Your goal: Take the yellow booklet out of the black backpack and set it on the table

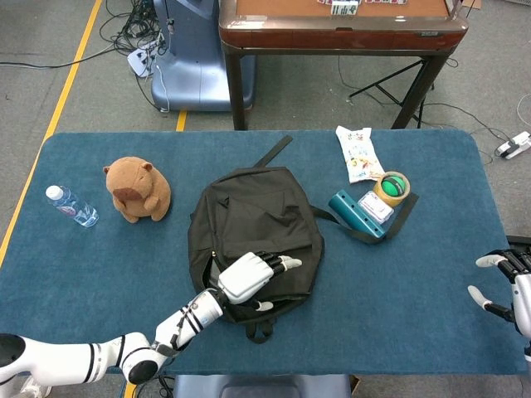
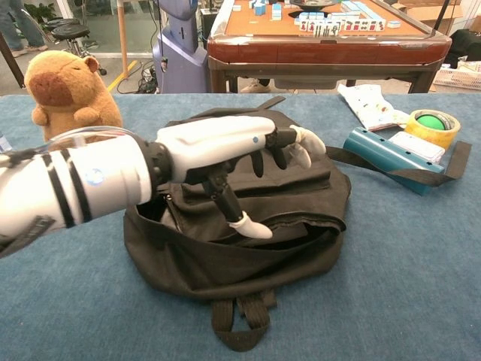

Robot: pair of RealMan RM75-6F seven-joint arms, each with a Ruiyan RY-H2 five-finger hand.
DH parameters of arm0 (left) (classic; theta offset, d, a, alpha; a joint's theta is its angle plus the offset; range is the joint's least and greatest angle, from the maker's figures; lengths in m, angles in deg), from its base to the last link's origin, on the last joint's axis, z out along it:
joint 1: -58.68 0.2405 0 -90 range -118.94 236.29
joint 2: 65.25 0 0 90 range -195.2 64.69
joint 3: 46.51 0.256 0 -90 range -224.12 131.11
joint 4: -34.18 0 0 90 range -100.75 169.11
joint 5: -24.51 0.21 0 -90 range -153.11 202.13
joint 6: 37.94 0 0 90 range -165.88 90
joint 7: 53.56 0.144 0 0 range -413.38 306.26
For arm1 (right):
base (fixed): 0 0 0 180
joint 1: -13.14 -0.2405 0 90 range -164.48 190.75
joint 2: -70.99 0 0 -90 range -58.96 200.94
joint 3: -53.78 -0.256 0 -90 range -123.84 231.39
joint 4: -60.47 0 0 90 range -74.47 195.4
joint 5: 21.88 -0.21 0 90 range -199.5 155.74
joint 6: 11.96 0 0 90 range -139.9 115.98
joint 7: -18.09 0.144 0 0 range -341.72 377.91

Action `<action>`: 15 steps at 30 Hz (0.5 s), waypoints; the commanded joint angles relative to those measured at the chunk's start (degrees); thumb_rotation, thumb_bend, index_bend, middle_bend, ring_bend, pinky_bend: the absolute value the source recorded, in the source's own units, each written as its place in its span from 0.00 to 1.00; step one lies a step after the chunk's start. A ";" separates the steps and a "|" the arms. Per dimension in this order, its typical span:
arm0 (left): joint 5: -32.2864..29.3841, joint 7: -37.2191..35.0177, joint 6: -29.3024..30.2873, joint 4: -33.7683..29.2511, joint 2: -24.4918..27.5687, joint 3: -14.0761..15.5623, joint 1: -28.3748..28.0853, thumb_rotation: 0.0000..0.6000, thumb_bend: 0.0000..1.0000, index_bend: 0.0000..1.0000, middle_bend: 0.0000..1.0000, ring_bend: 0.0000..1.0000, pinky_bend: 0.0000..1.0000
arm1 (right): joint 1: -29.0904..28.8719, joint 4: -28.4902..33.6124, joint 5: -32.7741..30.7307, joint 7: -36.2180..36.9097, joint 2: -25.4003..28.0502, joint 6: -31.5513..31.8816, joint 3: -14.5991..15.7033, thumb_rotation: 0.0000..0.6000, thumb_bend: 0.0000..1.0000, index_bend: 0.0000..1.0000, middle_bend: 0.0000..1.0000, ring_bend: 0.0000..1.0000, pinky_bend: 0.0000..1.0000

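Blue felt covers the tabletop (image 1: 415, 274); the black backpack (image 1: 257, 224) lies mid-table, mouth toward the near edge. The left hand (image 1: 249, 278) hovers above that mouth, fingers spread, empty; it should dip under the flap. The booklet stays hidden. The right hand (image 1: 510, 282) waits open at the right edge.

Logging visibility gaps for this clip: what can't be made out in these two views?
- Yellow booklet: not visible in either view; the black backpack shows only a dark opening.
- Right hand: cut off by the head view's right edge, absent from the chest view.
- Left hand: its arm hides part of the backpack in the chest view; contact with the fabric is unclear.
- Water bottle label: too small to read.
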 commanded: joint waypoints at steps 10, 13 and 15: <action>-8.88 6.85 2.58 6.22 -7.20 -1.15 -2.93 1.00 0.18 0.25 0.26 0.27 0.30 | 0.14 -0.94 -0.37 1.09 -0.04 -0.21 -0.09 1.00 0.14 0.43 0.38 0.27 0.32; -10.18 6.81 4.42 8.08 -8.61 -1.73 -2.70 1.00 0.18 0.38 0.42 0.42 0.35 | 0.29 -1.11 -0.40 1.45 -0.05 0.08 -0.17 1.00 0.14 0.43 0.38 0.27 0.32; -10.11 6.59 6.06 9.47 -9.44 -2.04 -2.43 1.00 0.22 0.48 0.50 0.49 0.42 | 0.35 -1.23 -0.34 1.59 -0.08 0.19 -0.16 1.00 0.14 0.43 0.38 0.27 0.32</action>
